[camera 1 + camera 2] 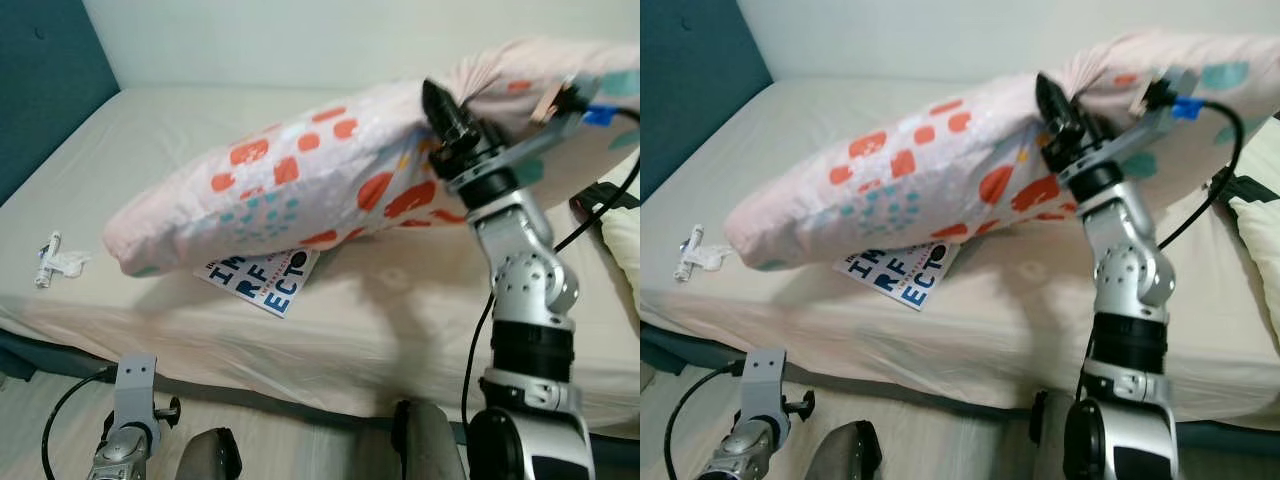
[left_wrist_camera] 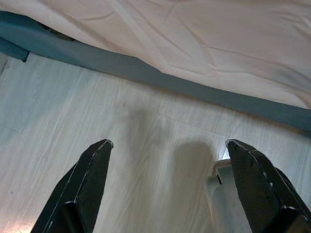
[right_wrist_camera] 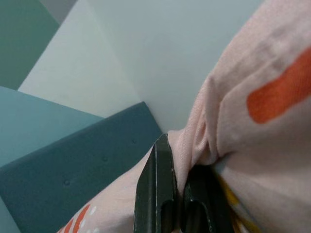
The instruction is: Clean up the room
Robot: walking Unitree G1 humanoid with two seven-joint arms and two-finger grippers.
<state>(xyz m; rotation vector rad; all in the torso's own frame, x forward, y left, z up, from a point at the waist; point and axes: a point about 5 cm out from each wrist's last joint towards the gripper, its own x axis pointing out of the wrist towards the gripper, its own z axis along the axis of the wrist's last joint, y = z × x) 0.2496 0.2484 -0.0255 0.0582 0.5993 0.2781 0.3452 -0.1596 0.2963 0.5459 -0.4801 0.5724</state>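
Pillow (image 1: 300, 190), pale pink with orange blotches and small teal marks, hangs in the air over the bed (image 1: 400, 320), pinched near its upper edge by the right end effector (image 1: 437, 103). From that pinch the pillow's long body slopes down and away toward the robot's left, its low end drooping close to the sheet. In the right wrist view the two black fingers (image 3: 158, 194) are closed tight on a bunched fold of the pink fabric. Directly below the pillow, and lower than the right end effector, a book (image 1: 262, 277) with big blue letters lies flat on the sheet, partly hidden by the pillow. Farther off to the left, near the bed's edge, a small white object (image 1: 55, 258) rests on the sheet. The left end effector (image 2: 165, 187) hangs low beside the bed over the pale wood floor (image 2: 146, 145), fingers spread wide, holding nothing.
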